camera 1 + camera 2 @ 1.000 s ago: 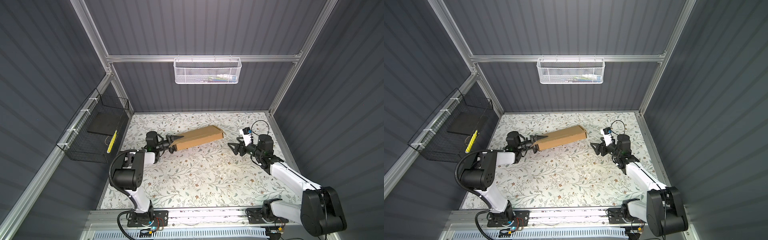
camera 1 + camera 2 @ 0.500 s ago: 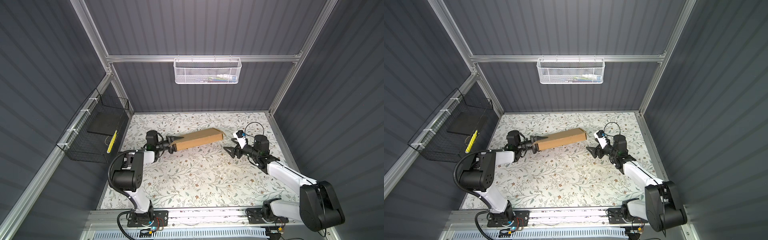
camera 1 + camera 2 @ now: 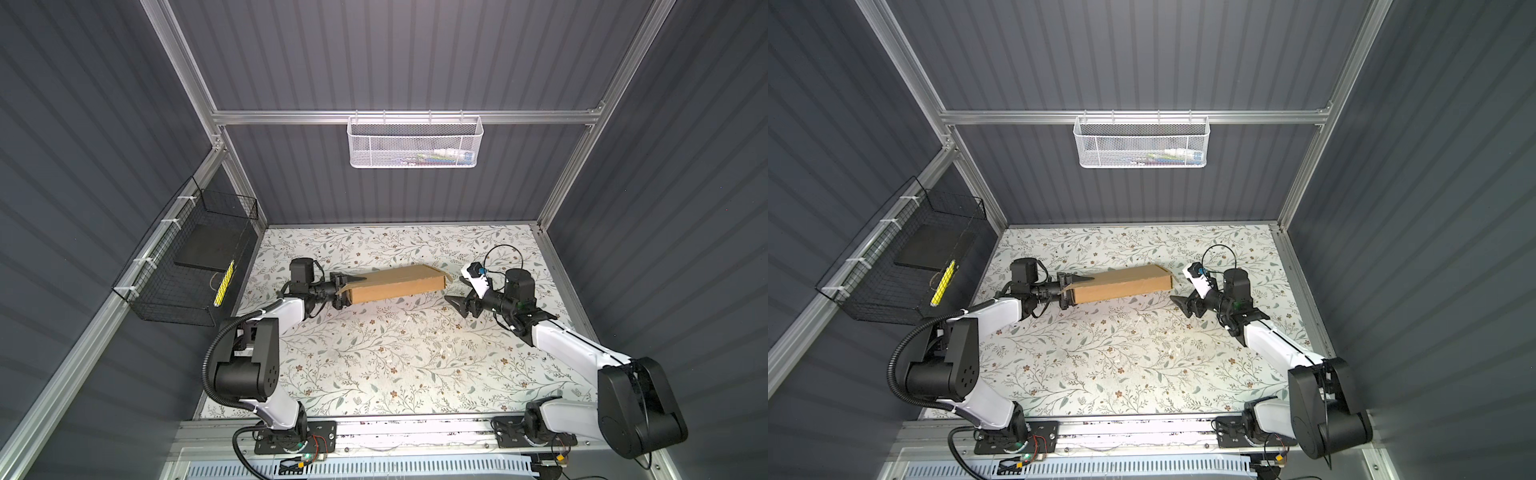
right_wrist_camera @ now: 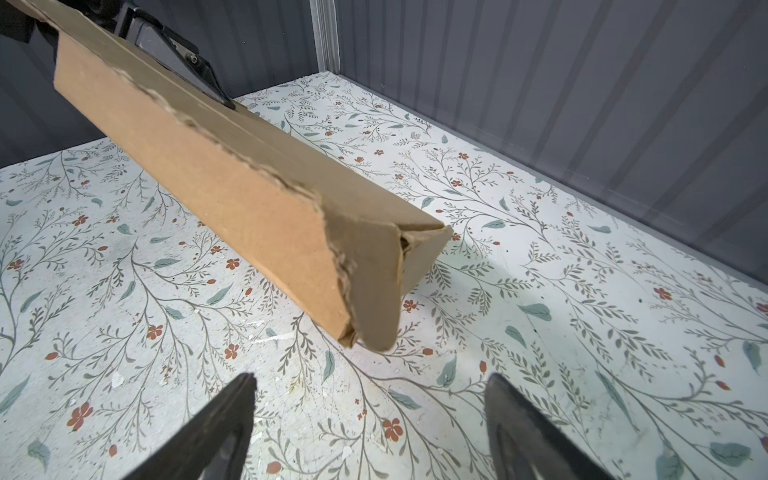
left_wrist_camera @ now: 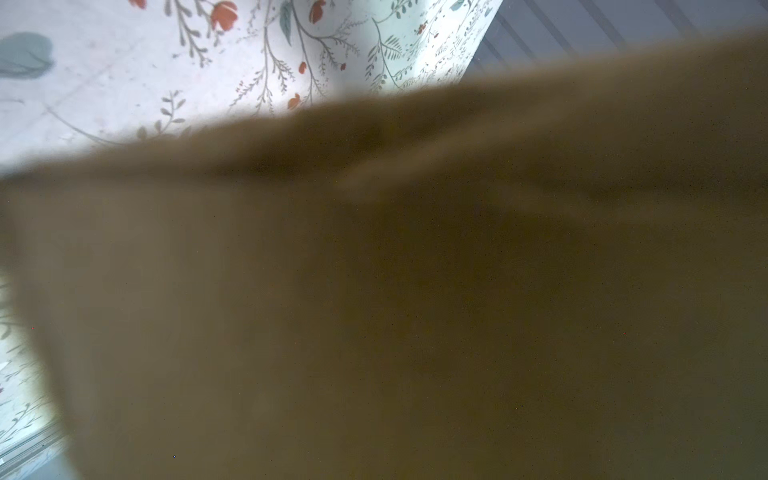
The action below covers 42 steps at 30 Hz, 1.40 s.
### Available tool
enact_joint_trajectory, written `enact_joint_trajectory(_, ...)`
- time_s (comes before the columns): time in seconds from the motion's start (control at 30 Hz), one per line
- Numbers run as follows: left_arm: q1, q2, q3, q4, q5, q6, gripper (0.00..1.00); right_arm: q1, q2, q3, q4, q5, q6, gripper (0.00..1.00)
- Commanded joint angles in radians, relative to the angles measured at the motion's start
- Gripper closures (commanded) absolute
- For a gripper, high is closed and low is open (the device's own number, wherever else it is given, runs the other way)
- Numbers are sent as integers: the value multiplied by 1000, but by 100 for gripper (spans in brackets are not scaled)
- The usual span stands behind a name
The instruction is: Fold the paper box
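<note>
The left pincer (image 3: 346, 289) is clamped on the left end of the plain brown corrugated cardboard paper box (image 3: 395, 284), one finger (image 3: 353, 277) lying along its upper face and the other beneath. The box, folded shut into a long shallow shape, is held in the air, broad face up, over the back middle of the floral-patterned counter (image 3: 374, 353). The left wrist view shows mostly blurred cardboard (image 5: 415, 311). The right pincer (image 4: 370, 378) is spread wide and empty, just beside the box's ragged right end (image 4: 374, 282), not touching it.
</note>
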<state>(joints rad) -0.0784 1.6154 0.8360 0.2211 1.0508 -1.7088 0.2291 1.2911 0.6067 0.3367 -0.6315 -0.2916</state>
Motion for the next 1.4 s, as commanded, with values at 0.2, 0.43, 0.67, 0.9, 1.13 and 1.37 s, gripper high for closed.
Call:
enact_joint_trajectory(0.2, 7, -49, 55, -293, -3, 46, 62, 7, -7, -18, 33, -72, -65, 13)
enact_joint_trajectory(0.43, 6, -16, 144, -561, 2, 97, 65, 41, -73, -57, -21, -39, -93, 13)
enact_joint_trajectory(0.67, 9, 129, 367, -1094, 33, 481, 65, 83, -124, -85, -57, 14, -103, 13)
enact_joint_trajectory(0.9, 14, 186, 443, -1209, 43, 569, 65, 101, -118, -75, -62, 32, -125, 12)
enact_joint_trajectory(1.13, 16, 260, 529, -1365, 34, 700, 66, 119, -73, -68, -21, 12, -137, 12)
enact_joint_trajectory(1.37, 19, 271, 514, -1362, 34, 716, 66, 145, -91, -50, -71, -8, -139, 12)
